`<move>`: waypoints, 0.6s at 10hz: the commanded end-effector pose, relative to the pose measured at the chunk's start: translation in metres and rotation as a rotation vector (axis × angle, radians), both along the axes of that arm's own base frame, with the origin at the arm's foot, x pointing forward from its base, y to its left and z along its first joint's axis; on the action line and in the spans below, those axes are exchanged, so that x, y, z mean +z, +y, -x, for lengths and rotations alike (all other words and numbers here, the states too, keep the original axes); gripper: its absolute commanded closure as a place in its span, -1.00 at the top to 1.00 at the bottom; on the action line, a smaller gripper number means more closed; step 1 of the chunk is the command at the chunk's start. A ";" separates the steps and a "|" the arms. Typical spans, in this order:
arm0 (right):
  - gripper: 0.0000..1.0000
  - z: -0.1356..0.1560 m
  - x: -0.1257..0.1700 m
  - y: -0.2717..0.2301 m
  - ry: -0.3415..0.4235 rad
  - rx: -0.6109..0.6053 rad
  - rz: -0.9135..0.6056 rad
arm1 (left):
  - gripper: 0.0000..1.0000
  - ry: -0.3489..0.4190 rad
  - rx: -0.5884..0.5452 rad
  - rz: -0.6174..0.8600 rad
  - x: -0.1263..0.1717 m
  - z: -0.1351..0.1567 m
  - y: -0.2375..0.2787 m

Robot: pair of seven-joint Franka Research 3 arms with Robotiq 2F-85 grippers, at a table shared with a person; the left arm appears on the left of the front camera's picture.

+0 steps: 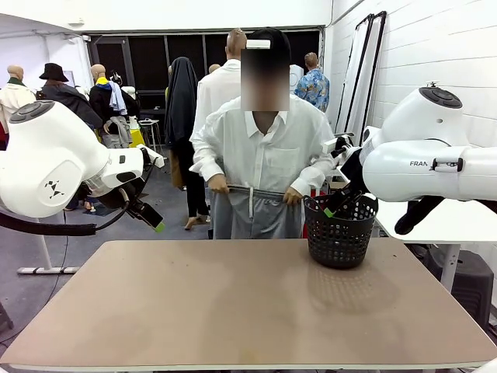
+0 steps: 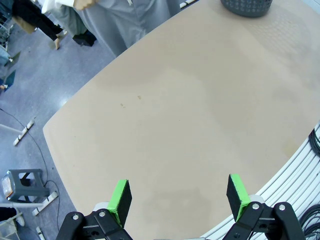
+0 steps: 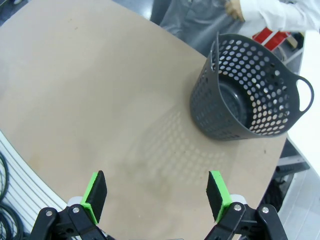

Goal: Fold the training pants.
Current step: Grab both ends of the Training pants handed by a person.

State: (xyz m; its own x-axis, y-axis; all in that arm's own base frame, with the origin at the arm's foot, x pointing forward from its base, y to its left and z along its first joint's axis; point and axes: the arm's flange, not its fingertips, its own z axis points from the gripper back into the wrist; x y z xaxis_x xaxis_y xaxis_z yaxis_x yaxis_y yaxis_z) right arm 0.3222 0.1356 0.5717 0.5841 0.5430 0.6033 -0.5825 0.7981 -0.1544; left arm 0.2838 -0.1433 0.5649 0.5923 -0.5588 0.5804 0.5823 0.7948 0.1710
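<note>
The pants (image 1: 256, 216) hang at centre frame beyond the table's (image 1: 233, 311) far edge, held up by the waistband in the person's hands (image 1: 218, 186). They look light, limp and floppy, and the waistband corners or leg hems seem the best holds. The left gripper (image 2: 177, 197) and right gripper (image 3: 157, 192) both gape wide and empty.
</note>
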 end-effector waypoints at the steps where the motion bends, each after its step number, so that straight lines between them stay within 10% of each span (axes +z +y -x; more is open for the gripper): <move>1: 1.00 -0.001 0.000 0.001 -0.009 0.000 -0.004 | 1.00 -0.012 -0.001 -0.004 0.001 -0.001 0.000; 6: 1.00 -0.001 0.000 0.001 -0.009 0.000 -0.004 | 1.00 -0.012 -0.001 -0.004 0.001 -0.001 0.000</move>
